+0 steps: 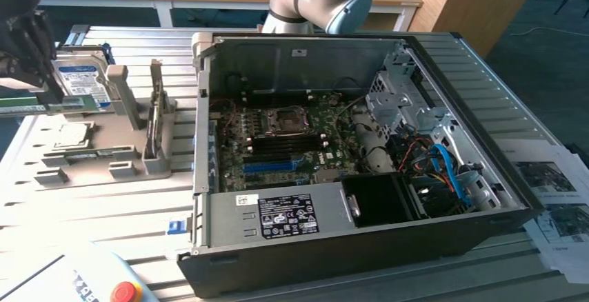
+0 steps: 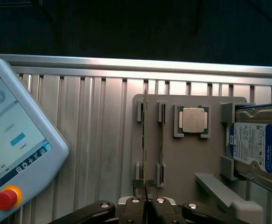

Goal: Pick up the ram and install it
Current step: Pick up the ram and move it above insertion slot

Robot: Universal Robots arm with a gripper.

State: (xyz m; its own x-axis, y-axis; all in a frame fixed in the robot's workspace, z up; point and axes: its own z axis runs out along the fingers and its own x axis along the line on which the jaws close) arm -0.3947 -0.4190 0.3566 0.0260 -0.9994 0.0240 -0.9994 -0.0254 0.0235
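Note:
The ram [image 1: 37, 104] is a thin green stick that I hold level at the exterior view's far left, above the grey parts fixture [image 1: 101, 133]. In the wrist view the ram [image 2: 145, 140] shows edge-on as a thin line running away from my gripper [image 2: 145, 201], whose fingers are shut on it near the middle. My gripper [image 1: 32, 85] hangs dark over the fixture, well left of the open computer case [image 1: 442, 61]. The green motherboard [image 1: 318, 126] lies flat inside the case, with dark memory slots [image 1: 276, 149] and a blue slot [image 1: 272, 166].
On the fixture sit a silver processor [image 2: 194, 120], a blue-labelled hard drive [image 2: 254, 149] and a second thin stick [image 2: 161, 140] in the neighbouring holder. A teach pendant [image 2: 14, 154] with a red stop button lies on the slatted table. Cables and a drive cage crowd the case's right side.

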